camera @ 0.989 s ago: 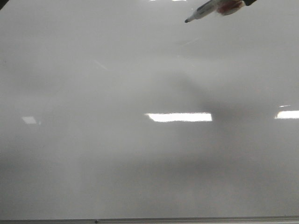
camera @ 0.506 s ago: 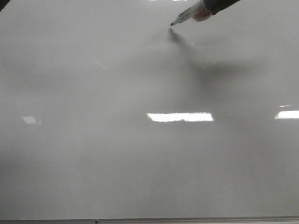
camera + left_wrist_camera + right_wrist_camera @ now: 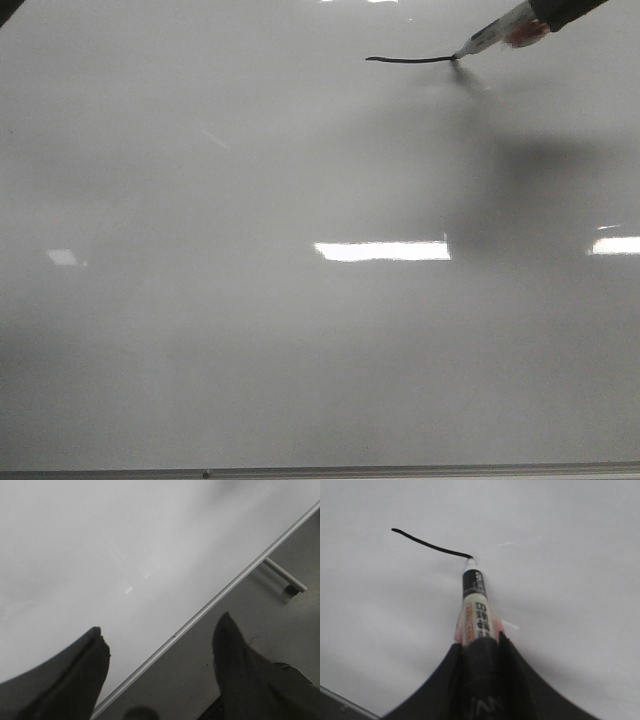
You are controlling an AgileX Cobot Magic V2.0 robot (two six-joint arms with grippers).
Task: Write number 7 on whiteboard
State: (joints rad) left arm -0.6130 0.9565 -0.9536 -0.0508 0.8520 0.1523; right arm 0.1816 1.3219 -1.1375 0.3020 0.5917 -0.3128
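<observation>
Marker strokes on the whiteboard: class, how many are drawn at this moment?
1. A single short horizontal black stroke lies near the far edge of the whiteboard, its right end meeting the marker tip. No downstroke shows.

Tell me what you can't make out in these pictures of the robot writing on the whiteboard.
- Right gripper: front view's top edge cuts it off; only the marker shows.
- Marker label: right wrist view, print too blurred to read.
- Left gripper: absent from the front view; open, holding nothing.
- Whiteboard: its far edges run outside every view.
- Black stroke: no downstroke yet.
</observation>
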